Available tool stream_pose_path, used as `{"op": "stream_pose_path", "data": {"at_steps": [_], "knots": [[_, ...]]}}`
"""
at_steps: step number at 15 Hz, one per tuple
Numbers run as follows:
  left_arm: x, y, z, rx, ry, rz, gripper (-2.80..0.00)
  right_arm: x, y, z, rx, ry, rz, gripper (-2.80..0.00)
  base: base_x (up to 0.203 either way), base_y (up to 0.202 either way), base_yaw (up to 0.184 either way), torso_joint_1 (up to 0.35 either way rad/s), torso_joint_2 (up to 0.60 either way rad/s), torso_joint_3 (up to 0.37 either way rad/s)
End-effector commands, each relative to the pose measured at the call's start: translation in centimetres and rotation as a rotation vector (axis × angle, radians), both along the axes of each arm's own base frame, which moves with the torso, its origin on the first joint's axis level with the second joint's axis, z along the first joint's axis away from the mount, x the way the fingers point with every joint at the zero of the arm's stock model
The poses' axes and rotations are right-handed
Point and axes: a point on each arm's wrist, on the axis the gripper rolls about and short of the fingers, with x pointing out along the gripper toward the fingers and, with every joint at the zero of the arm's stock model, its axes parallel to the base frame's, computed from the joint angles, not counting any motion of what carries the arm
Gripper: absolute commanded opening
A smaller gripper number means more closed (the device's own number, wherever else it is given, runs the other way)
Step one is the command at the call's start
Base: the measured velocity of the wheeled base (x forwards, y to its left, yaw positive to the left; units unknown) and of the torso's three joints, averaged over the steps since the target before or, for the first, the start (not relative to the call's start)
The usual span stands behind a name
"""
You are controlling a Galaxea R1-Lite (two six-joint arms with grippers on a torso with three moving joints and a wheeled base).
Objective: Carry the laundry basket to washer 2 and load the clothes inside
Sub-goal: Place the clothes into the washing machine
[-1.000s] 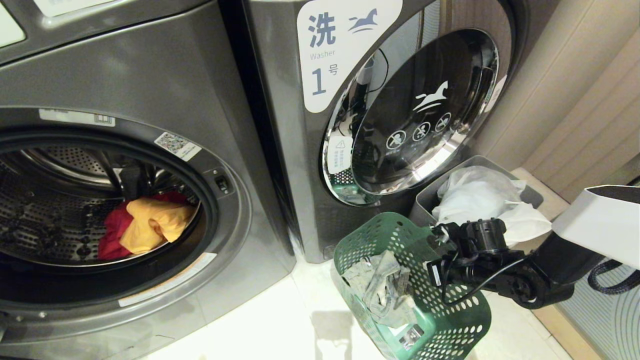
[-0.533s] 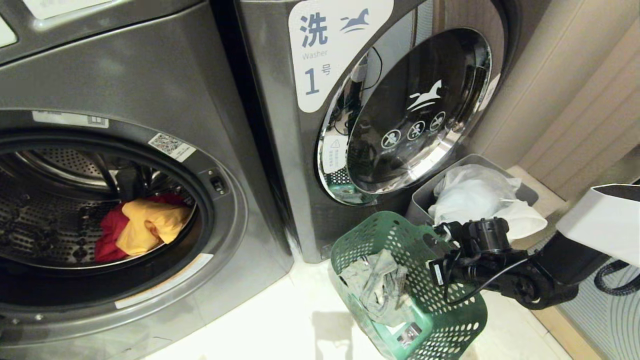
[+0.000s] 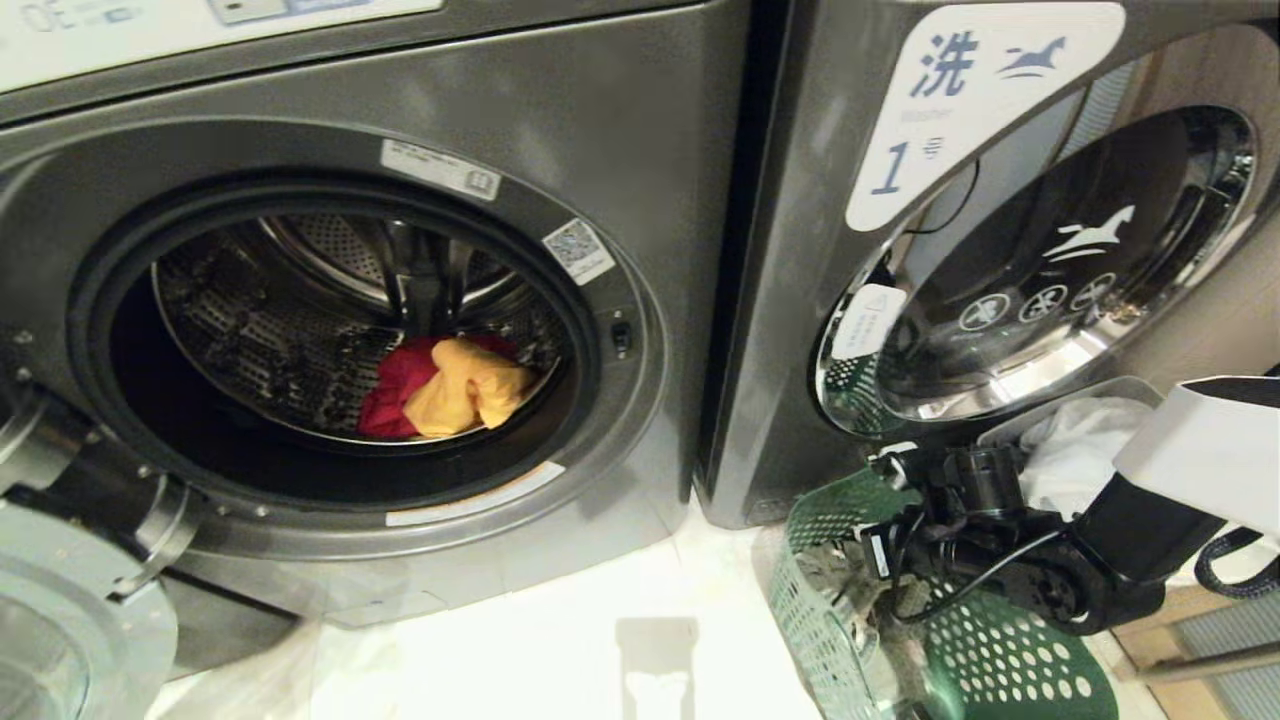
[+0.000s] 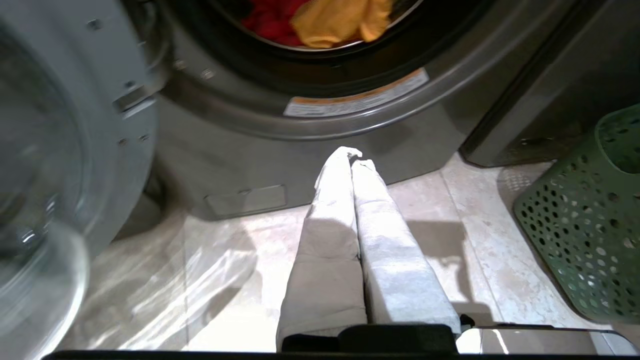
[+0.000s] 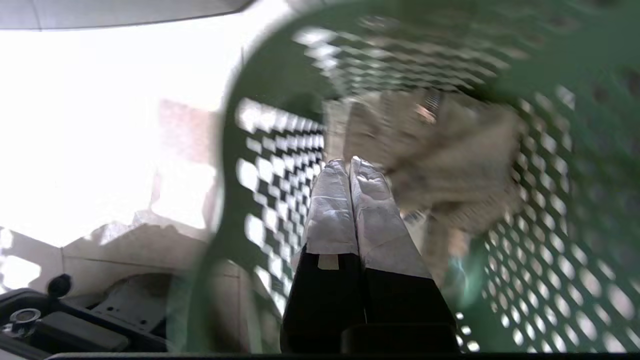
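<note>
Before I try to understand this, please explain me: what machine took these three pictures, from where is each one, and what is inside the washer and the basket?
A two-armed robot took them. The wide picture is from its head camera; the other two are from cameras on its wrists.

The dark grey front-load washer on the left stands open. A bright pink-red garment and a small yellow-orange cloth lie in its drum. Beside it is a closed washer labelled 1.

The right gripper is shut and empty, over the dark green perforated plastic basket, where a grey-green garment lies. The left gripper is shut, empty, above the pale floor tiles.
</note>
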Motion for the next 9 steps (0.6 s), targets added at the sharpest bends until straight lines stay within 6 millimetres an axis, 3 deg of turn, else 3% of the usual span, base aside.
{"op": "stream_pose_path", "data": {"at_steps": [1, 3, 6, 9], "knots": [[0.0, 0.0, 0.0, -0.001, 0.0, 0.0, -2.8, -0.1, -0.5, -0.4, -0.019, 0.004, -0.055, -2.8, -0.002, -0.001, 0.085, 0.001, 0.01, 0.001], [0.0, 0.0, 0.0, -0.001, 0.0, 0.002, -2.8, -0.3, -2.3, -0.9, -0.051, 0.023, -0.202, -2.8, 0.0, 0.0, 0.0, 0.0, 0.0, 0.0], [0.0, 0.0, 0.0, -0.001, 0.0, 0.0, -2.8, -2.0, -4.8, -0.4, -0.069, 0.05, -0.29, -2.8, 0.0, 0.0, 0.0, 0.0, 0.0, 0.0], [0.0, 0.0, 0.0, -0.001, 0.0, 0.002, -2.8, -2.8, -5.9, -2.9, -0.072, 0.144, -0.32, -2.8, 0.0, 0.0, 0.0, 0.0, 0.0, 0.0]]}}
